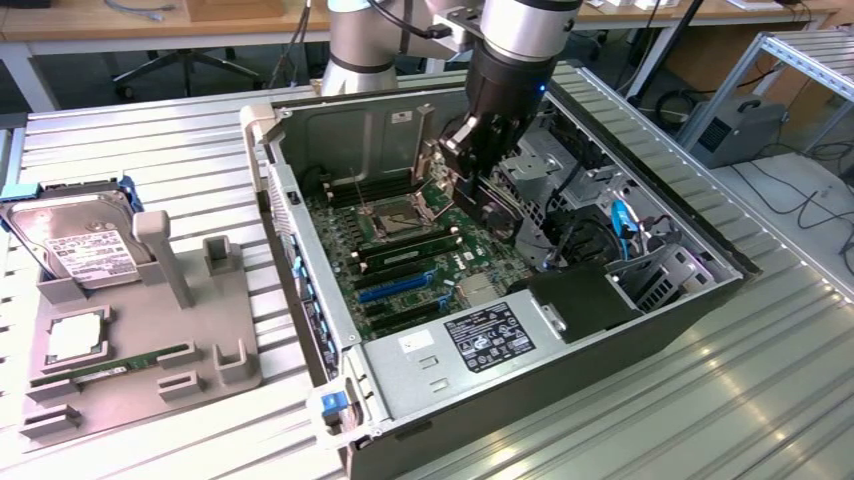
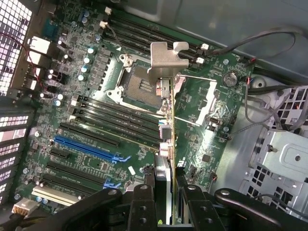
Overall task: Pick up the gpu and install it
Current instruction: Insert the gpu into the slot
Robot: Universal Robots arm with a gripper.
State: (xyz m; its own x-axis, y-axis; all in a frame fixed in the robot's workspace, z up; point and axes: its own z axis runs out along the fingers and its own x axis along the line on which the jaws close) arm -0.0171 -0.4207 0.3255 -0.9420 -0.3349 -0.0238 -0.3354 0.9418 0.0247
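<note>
the slatted metal table [image 1: 747, 400] carries it all. the biggest thing on it is the open computer case [image 1: 574, 380], lying on its side, and the gripper [image 1: 483, 185] hangs right inside it. directly beneath the gripper lies the green motherboard [image 1: 400, 262]. also in the case are a power supply with a white-printed label [image 1: 489, 337], a metal drive cage [image 2: 284, 159] and loose cables [image 2: 269, 41], all off to the sides of the gripper.

well apart from the gripper, outside the case, sits a grey parts holder [image 1: 200, 365]. it holds a hard drive [image 1: 83, 250] standing in a slot, a pale square part [image 1: 76, 340] and a narrow memory stick [image 1: 127, 362].

the gripper [image 2: 167, 197] is clenched on the gpu [image 2: 164, 154], a finger on each face. the card hangs on edge between them and runs away from the fingers over the cpu socket [image 2: 139, 84]. its silver end bracket [image 2: 162, 62] is at the far end. as far as i can see, it sits in no slot.

my reading: the pick-up is done and this is the carry-over for the install. seating it would call for the card's edge to line up with a long expansion slot, such as the blue slot [image 2: 86, 146] off to one side of the fingers. the bracket would have to face the case's rear wall, and the push would have to be straight and even.
</note>
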